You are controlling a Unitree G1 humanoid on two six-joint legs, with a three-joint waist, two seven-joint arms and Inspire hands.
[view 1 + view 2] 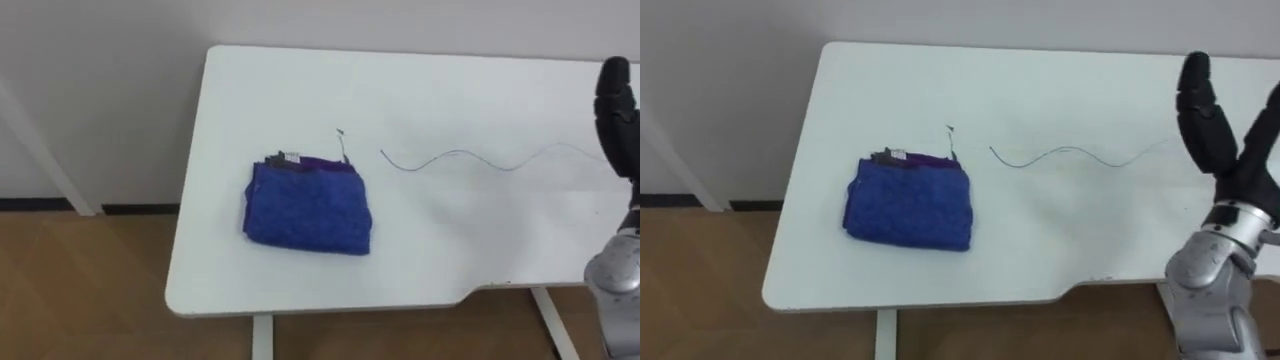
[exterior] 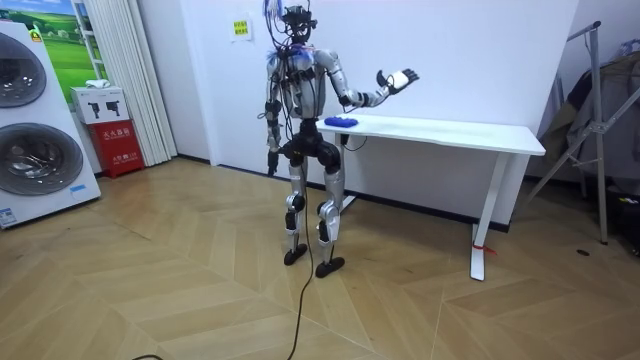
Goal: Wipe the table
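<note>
A folded blue cloth (image 1: 308,206) lies on the left part of the white table (image 1: 460,250), with a dark tag at its far edge. To the right of the cloth a thin wavy dark line (image 1: 470,157) runs across the tabletop. My right hand (image 1: 1202,120) is raised above the table's right side, fingers straight and spread, holding nothing. It is well clear of the cloth. In the room view I stand at the table's left end, the right hand (image 2: 397,79) lifted and the left hand (image 2: 270,160) hanging at my side.
The table stands against a white wall, its left edge and front edge (image 1: 300,305) close to me. In the room view, washing machines (image 2: 30,130) and a red box (image 2: 118,145) stand at the left, and a metal rack (image 2: 600,120) at the right.
</note>
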